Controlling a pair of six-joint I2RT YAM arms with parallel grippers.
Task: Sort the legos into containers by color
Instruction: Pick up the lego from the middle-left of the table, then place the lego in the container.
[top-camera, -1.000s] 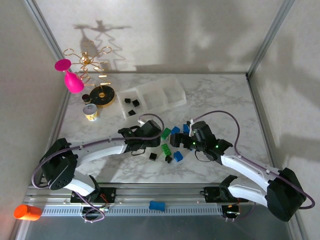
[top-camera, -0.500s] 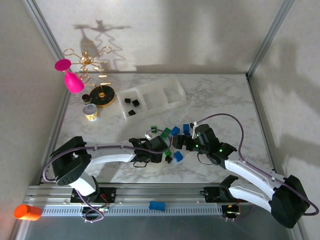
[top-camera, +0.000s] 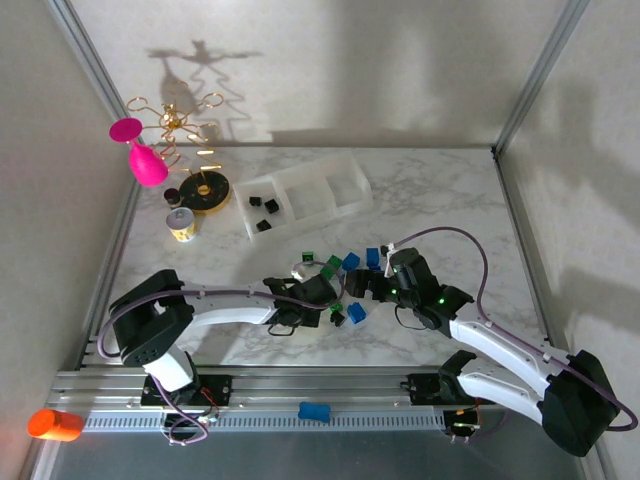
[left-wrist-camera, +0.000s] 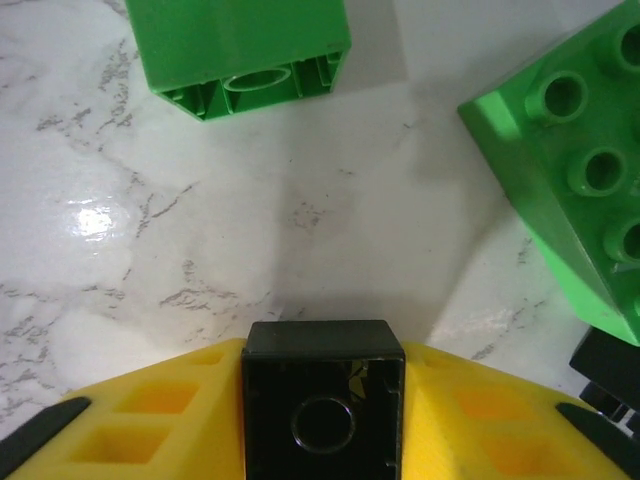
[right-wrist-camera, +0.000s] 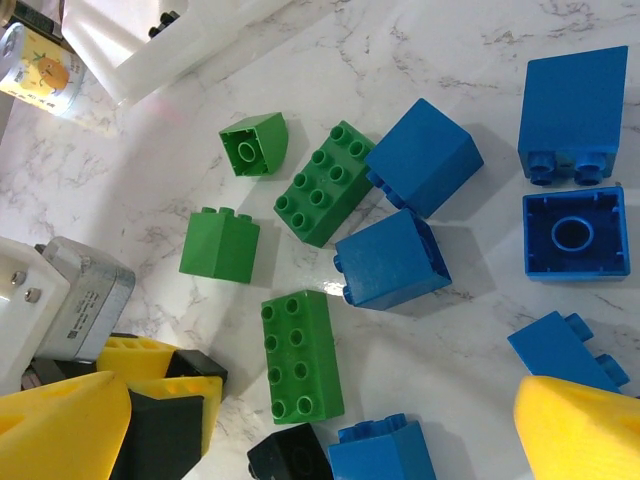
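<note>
A black lego (left-wrist-camera: 322, 400) is clamped between the yellow fingers of my left gripper (left-wrist-camera: 322, 372), just above the marble. That gripper (top-camera: 313, 300) sits at the left edge of the lego pile. Green legos (left-wrist-camera: 240, 45) (left-wrist-camera: 570, 170) lie just ahead of it. My right gripper (right-wrist-camera: 320, 440) hangs open over the pile, above a long green lego (right-wrist-camera: 300, 355), a blue lego (right-wrist-camera: 390, 258) and a loose black lego (right-wrist-camera: 290, 458). More blue legos (right-wrist-camera: 573, 232) lie to the right. The clear three-compartment tray (top-camera: 362, 185) stands at the back, with black legos (top-camera: 262, 210) in its left compartment.
A black-and-gold disc (top-camera: 205, 190), a small tin (top-camera: 181, 223), a pink glass (top-camera: 145, 160) and a gold wire stand (top-camera: 175, 125) crowd the back left. An orange cylinder (top-camera: 55, 424) and a light-blue piece (top-camera: 315, 411) lie on the front rail.
My left gripper has moved toward the near side and slightly right, down to the pile's left edge. The right gripper shifted slightly nearer and has held still since.
</note>
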